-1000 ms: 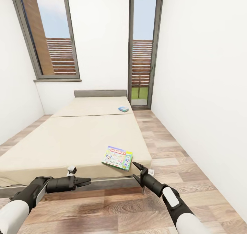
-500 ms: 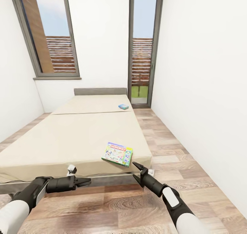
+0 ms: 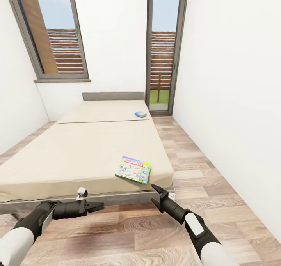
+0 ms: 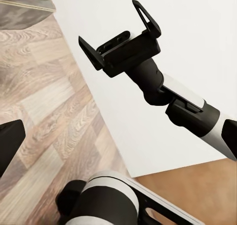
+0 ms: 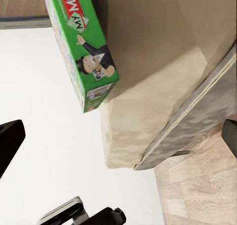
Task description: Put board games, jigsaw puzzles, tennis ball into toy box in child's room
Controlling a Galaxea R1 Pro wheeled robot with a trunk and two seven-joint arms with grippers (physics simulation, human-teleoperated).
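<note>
A green Monopoly board game [image 3: 134, 170] lies flat near the foot corner of the beige bed [image 3: 78, 153], and its green box edge [image 5: 81, 47] overhangs the mattress corner in the right wrist view. A small blue board game [image 3: 140, 114] rests far up the bed by the glass door. My right gripper [image 3: 153, 193] hangs open just below and in front of the Monopoly box, apart from it, with its spread fingers [image 4: 143, 17] empty. My left gripper [image 3: 100, 206] is low in front of the bed frame, open and empty. The table, toy box, puzzles and tennis ball are out of view.
A white wall [image 3: 234, 102] runs along the right of a wood-floor aisle [image 3: 195, 168] beside the bed. A tall glass door [image 3: 162, 51] and a window [image 3: 54, 36] stand at the far end. The grey bed frame [image 3: 117, 197] is just ahead of both grippers.
The whole picture has shifted up a little, so the camera has moved. Both arms keep the same pose and the board games lie where they were on the bed.
</note>
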